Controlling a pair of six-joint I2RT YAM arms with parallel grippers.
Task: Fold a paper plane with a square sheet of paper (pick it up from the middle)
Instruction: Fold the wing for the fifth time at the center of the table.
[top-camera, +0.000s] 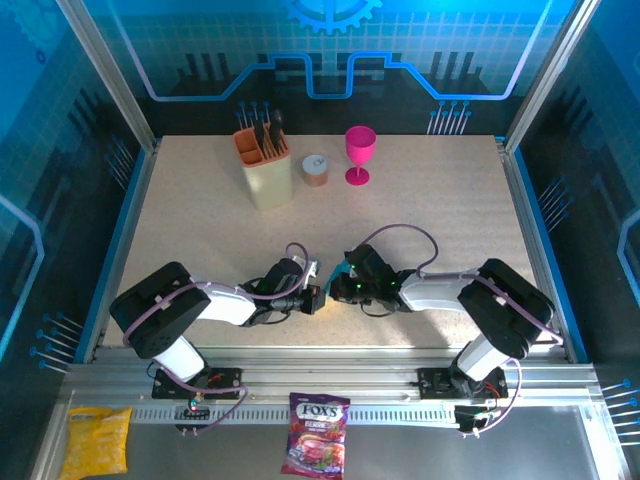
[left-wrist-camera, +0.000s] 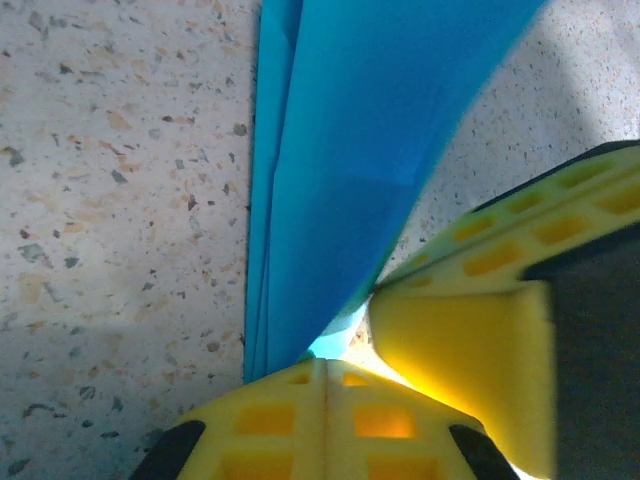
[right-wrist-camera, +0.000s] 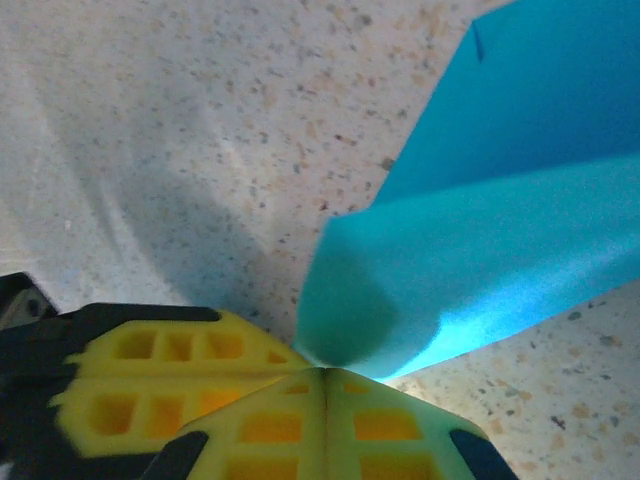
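- Square sheet of paper (left-wrist-camera: 340, 150), thin and bright cyan-blue, is pinched at its near end by the left gripper (left-wrist-camera: 325, 378), whose yellow fingers are closed flat on it.
- The right gripper (right-wrist-camera: 325, 378) is likewise clamped on a rounded fold of the sheet, and the two claws sit just beside each other.
- The sheet lies low over the speckled beige tabletop (left-wrist-camera: 120, 200), well nearer the arm bases than the pink plastic goblet (top-camera: 360, 153).
- It seems to be creased into several layers, though the close views leave that uncertain.
- I judge it light, limp and easy to crumple or tear, so it is best held gently on the folded edges near the middle.
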